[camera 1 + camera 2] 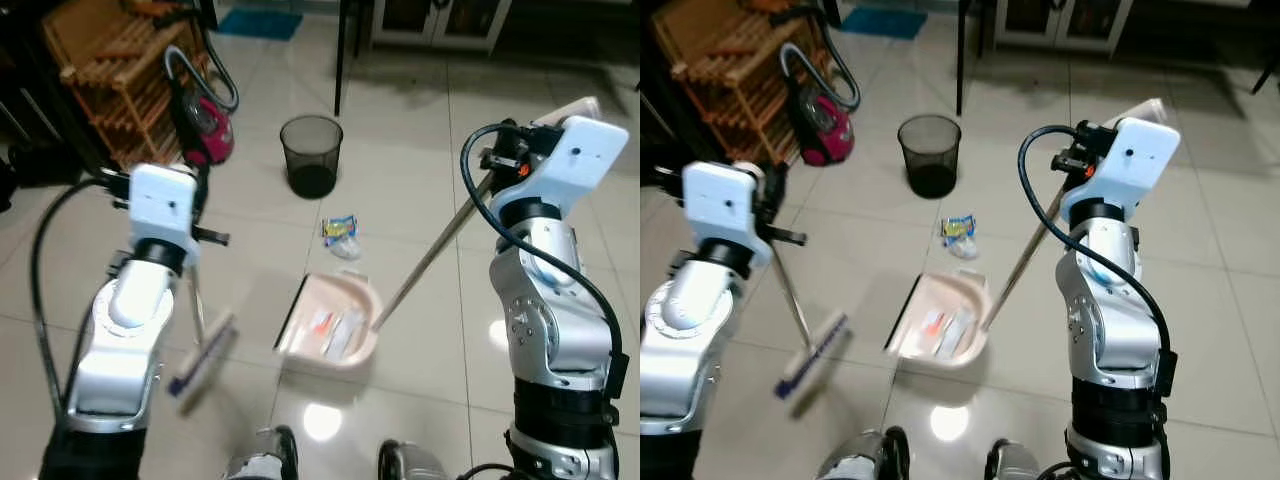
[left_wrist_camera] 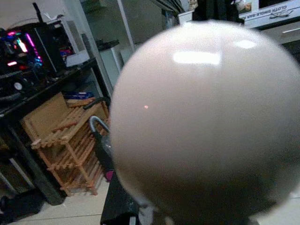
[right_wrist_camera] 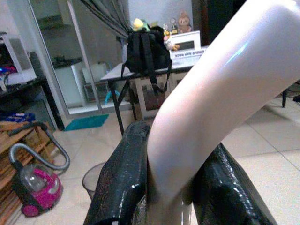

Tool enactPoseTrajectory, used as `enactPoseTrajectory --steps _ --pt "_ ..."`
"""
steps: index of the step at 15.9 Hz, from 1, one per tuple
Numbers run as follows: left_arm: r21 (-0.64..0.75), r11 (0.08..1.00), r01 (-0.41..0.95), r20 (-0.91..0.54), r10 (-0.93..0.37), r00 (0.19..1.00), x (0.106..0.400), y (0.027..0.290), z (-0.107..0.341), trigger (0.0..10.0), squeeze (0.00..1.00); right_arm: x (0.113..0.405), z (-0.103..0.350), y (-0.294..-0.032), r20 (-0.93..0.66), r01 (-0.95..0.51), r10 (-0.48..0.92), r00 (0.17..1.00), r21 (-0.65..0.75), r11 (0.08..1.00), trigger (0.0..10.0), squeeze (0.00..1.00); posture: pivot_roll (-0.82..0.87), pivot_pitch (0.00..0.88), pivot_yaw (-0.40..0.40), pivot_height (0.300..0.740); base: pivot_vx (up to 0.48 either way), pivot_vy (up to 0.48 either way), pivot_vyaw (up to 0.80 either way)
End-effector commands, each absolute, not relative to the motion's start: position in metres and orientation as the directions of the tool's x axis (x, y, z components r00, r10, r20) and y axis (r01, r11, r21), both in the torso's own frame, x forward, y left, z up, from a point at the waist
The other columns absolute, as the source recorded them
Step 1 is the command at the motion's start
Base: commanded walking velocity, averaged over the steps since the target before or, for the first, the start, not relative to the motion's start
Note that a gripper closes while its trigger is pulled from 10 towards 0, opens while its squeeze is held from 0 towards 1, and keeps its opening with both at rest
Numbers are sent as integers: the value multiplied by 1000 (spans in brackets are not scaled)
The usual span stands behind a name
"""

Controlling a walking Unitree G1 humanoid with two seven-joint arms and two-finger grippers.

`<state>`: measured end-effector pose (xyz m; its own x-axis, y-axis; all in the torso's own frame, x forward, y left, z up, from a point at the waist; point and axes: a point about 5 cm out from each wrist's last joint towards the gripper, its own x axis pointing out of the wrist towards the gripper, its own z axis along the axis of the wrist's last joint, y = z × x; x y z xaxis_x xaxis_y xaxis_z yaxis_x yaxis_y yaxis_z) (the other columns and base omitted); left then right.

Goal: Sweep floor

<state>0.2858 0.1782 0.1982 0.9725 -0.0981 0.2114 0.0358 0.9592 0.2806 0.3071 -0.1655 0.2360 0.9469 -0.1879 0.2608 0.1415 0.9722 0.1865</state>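
The right gripper (image 3: pixel 171 187) is clamping the pale handle (image 3: pixel 220 93) of the dustpan (image 1: pixel 335 330), its jaws closed on it at either side. The handle is slanting down from the raised right arm to the pan, which is hanging above the tiled floor (image 1: pixel 420 130) just ahead of the robot's feet. Inside the pan some scraps (image 1: pixel 335 328) of paper are lying.

The left arm is carrying the broom (image 1: pixel 812 355); its thin shaft is running down from the wrist to a blurred brush head that is hanging at floor level to the left of the pan, apart from it. In the left wrist view the rounded pale end of the broom handle (image 2: pixel 206 117) is sitting right before the lens, so whether the left jaws are closed cannot be told.

A crumpled wrapper (image 1: pixel 341 233) is lying on the floor just beyond the pan, between it and a dark mesh bin (image 1: pixel 311 155). Further left, a pink vacuum cleaner (image 1: pixel 205 125) is standing beside a wooden rack (image 1: pixel 110 70).
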Motion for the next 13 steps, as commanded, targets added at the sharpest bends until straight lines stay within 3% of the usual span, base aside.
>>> enactPoseTrajectory --steps 1,3,13 --pt "282 959 24 241 -95 966 287 172 204 10000 0 304 245 -167 294 154 -208 933 197 968 10000 0 15 91 49 740 394 0 0" --pt "265 964 28 227 -91 970 286 167 197 10000 0 304 243 -166 259 163 -209 943 188 969 10000 0 15 92 47 740 403 0 259" --pt "261 965 23 202 -78 976 281 168 188 10000 0 309 247 -169 246 188 -232 941 189 964 10000 0 22 90 28 740 415 0 800"
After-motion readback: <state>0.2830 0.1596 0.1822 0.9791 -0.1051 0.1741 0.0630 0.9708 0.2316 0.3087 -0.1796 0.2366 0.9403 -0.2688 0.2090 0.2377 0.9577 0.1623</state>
